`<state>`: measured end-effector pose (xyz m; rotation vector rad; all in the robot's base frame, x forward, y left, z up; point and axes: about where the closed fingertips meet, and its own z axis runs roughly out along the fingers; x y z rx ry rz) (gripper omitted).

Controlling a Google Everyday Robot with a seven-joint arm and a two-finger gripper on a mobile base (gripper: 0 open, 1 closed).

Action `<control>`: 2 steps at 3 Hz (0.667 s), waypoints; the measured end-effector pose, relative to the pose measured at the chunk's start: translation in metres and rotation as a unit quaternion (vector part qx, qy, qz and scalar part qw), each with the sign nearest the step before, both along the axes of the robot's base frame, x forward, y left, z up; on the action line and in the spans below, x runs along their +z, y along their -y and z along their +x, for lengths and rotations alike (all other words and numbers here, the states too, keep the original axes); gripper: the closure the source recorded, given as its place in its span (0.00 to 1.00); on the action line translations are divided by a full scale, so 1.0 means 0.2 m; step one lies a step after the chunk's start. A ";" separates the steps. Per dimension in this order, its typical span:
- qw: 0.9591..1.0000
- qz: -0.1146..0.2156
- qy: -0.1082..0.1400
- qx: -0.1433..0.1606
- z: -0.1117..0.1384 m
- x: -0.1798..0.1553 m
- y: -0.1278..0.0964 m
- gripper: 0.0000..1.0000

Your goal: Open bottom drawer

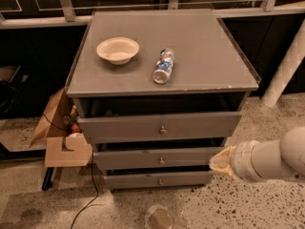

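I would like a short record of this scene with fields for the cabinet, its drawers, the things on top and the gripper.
cabinet: grey, three drawers
top drawer: pulled out a little, dark gap above its front
middle drawer: front set behind the top one's
bottom drawer: lowest, front furthest back, round knob untouched
on top: white bowl at left; can on its side right of it, apart
gripper: right of cabinet, level with the middle drawer's right end, off every knob

I'm seeing the bottom drawer (159,179) showing flat grey, low centre. The gripper (220,162), lower right, is looking tan against its white arm (271,160), and the floor (248,206) is showing speckled beige.
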<state>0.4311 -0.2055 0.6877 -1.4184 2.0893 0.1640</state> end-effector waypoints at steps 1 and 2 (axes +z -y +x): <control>1.000 0.018 0.022 -0.008 0.05 -0.30 0.03 1.00; 0.999 0.038 0.024 0.000 0.15 -0.63 0.05 1.00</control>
